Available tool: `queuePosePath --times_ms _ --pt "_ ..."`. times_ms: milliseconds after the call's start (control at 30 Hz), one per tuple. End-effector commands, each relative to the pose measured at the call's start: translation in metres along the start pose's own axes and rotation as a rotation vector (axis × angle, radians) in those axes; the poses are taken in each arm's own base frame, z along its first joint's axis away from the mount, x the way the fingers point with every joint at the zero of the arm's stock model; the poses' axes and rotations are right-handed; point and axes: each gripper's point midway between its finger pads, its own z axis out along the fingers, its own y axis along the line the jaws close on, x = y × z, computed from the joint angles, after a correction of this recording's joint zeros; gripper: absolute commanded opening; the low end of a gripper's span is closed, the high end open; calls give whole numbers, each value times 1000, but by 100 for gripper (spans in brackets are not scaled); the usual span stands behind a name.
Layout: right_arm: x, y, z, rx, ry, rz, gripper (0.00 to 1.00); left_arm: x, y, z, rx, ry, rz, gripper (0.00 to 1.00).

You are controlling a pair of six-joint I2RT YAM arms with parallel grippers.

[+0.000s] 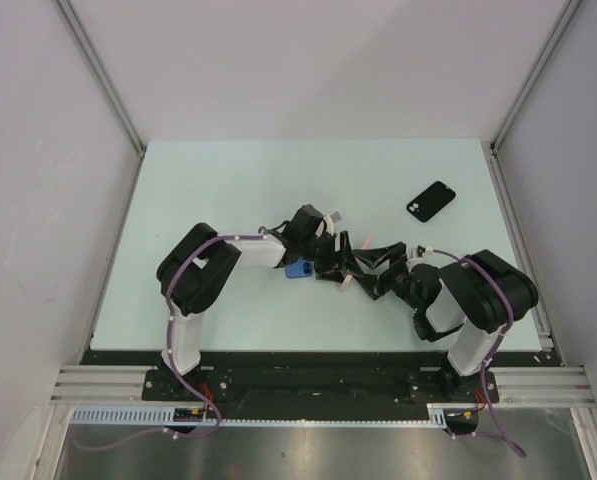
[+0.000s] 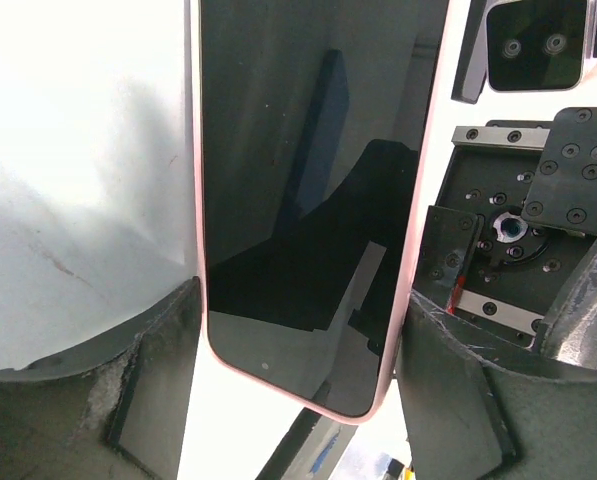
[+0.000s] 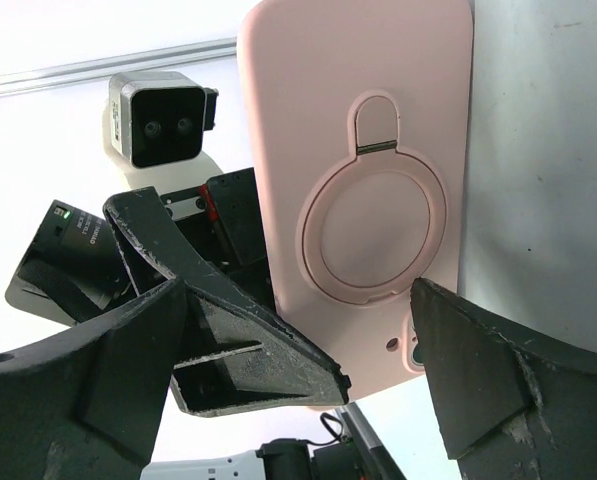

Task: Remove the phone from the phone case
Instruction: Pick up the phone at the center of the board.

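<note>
A phone (image 2: 308, 150) with a dark screen sits inside a pink phone case (image 3: 358, 120), held upright above the table between both arms. In the left wrist view my left gripper (image 2: 303, 300) spans the phone's width, and its fingers (image 2: 158, 380) press the pink rim (image 2: 418, 200) on both long edges. The right wrist view shows the case's back with a round ring holder (image 3: 373, 225). My right gripper (image 3: 298, 290) stands wide open around that lower end, one finger (image 3: 478, 380) overlapping the case's corner. In the top view the two grippers, left (image 1: 333, 255) and right (image 1: 378, 265), meet mid-table.
A black phone-shaped thing (image 1: 431, 201) lies on the pale table (image 1: 228, 180) at the back right. A small blue object (image 1: 298, 269) sits below the left wrist. White walls and metal rails (image 1: 98, 75) enclose the table. The left gripper's finger (image 3: 238, 330) crosses the right wrist view.
</note>
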Motion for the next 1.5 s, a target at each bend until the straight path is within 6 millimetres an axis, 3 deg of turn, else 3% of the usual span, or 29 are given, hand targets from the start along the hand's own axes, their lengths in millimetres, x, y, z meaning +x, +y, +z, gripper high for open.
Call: queuePosePath --times_ms 0,133,467,667,867,1033,1100,1133,1200,1233,1267,1467 --pt "-2 46 -1 -199 -20 -53 96 -5 -27 -13 52 -26 42 51" --pt "-3 47 -1 -200 -17 -54 96 -5 -25 -15 41 -28 41 38" --pt "-9 50 -3 -208 -16 -43 95 -14 -27 -25 8 -54 77 21" --pt "-11 50 -4 -206 -14 -45 95 -15 -28 -25 8 -50 74 1" --pt "-14 36 -12 -148 -18 -61 93 -17 -33 -34 29 -59 79 0" --pt "-21 28 -17 -49 -45 -151 93 -24 -44 -54 94 -87 91 0" --pt "-28 33 -14 -12 -72 -205 93 -26 -45 -62 123 -103 90 0" --pt "-29 14 -16 103 -69 -210 94 -26 -46 -64 135 -104 87 0" --pt "-36 44 -18 72 -119 -327 96 -26 -50 -71 178 -110 74 0" --pt "-37 39 -22 115 -120 -340 97 -26 -52 -73 196 -111 72 0" --pt "-38 53 -25 83 -133 -389 97 -24 -53 -77 216 -105 66 0" --pt "-39 72 -29 58 -99 -443 97 -25 -75 -90 316 -125 97 0"
